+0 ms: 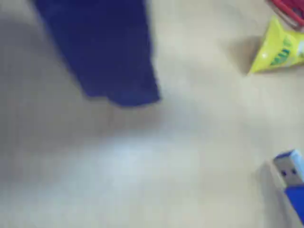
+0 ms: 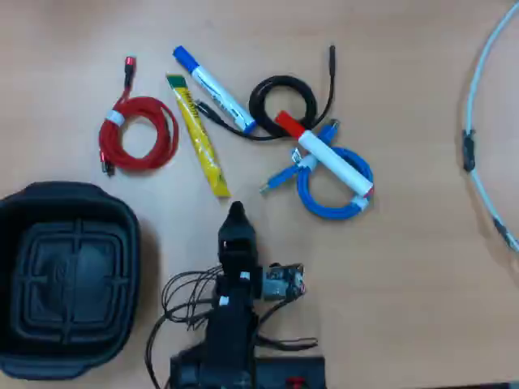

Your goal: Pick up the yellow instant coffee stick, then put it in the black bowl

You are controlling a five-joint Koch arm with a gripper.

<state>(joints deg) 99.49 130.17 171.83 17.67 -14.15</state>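
Arm short of the yellow instant coffee stick (image 2: pixel 198 134); nothing picked up.

Stick lies flat on the desk (image 2: pixel 405 267), up and right of the black bowl (image 2: pixel 16 284), beside the red cable (image 2: pixel 138 134). Bowl is empty. Jaws hang just below the stick's near end; only one dark tip shows, so open or closed I cannot tell. Grasp and drop remain.

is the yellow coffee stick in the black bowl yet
No. The yellow instant coffee stick lies on the table, apart from the empty black bowl.

Red coiled cable (image 2: pixel 136 134), blue-capped marker (image 2: pixel 212 89), black cable (image 2: pixel 283 101), red-capped marker (image 2: pixel 324 154) (across blue cable (image 2: pixel 331 203)), white cord (image 2: pixel 478 121) at right edge.
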